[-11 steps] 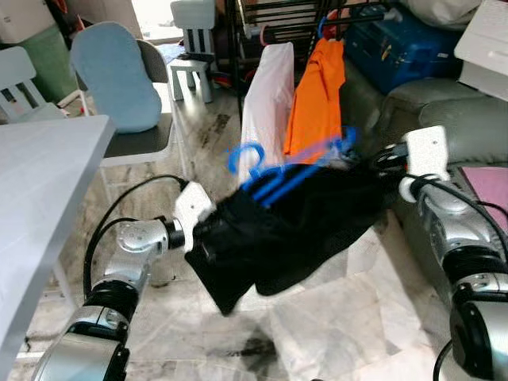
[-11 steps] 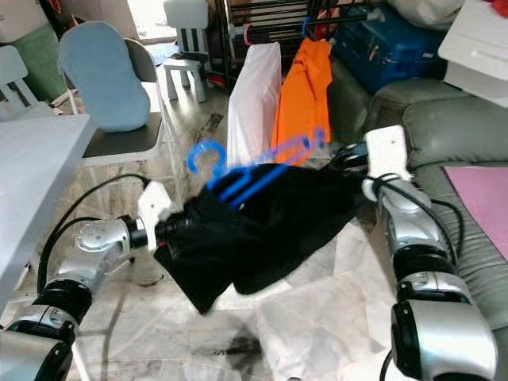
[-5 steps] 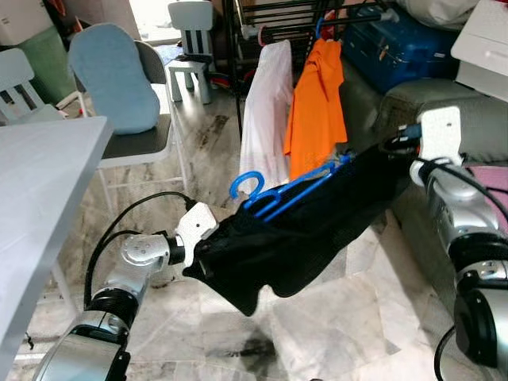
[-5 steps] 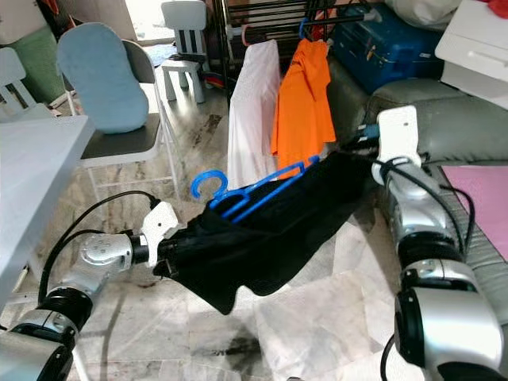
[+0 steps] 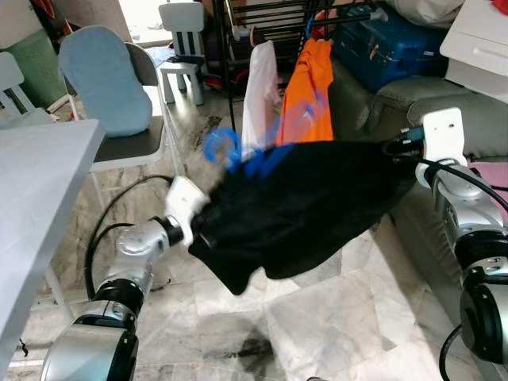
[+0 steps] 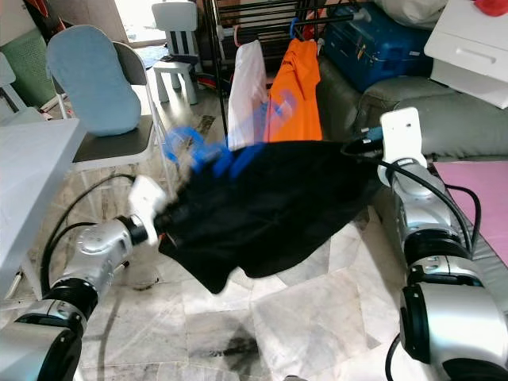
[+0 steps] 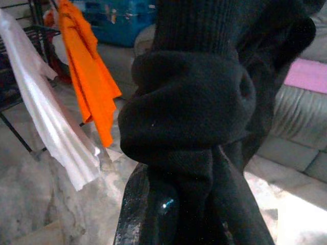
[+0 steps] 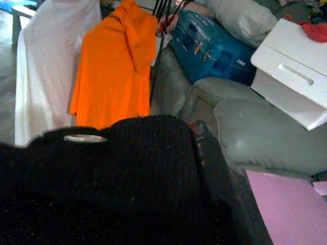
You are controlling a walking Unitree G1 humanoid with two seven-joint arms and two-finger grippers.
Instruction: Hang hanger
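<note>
— Stretching between both arms, a black knitted garment point(image 5: 305, 202) hangs in the air above the marble floor point(image 5: 317, 317), in front of the clothes rack point(image 5: 262, 20). What grips it?

— The left gripper point(image 7: 179, 204) is clamped on a bunched fold at the garment's lower left end; in the left wrist view the knit wraps right over the black fingers point(image 7: 145, 204). The right gripper point(image 8: 204, 153) holds the higher end by the grey sofa point(image 5: 444, 103), one finger pressed against the cloth.

— And the hanger?

— The blue hanger point(image 5: 238, 151) sits at the garment's upper edge, blurred, its hook near the left end and its body running up toward the orange shirt point(image 5: 305, 87). How it sits in the cloth cannot be told.

— Around them?

— A white shirt point(image 5: 258, 91) hangs on the rack beside the orange one. A blue suitcase point(image 5: 389, 44) lies behind, a chair with a blue cushion point(image 5: 99, 79) stands to the left, near a white table point(image 5: 40, 190).
</note>
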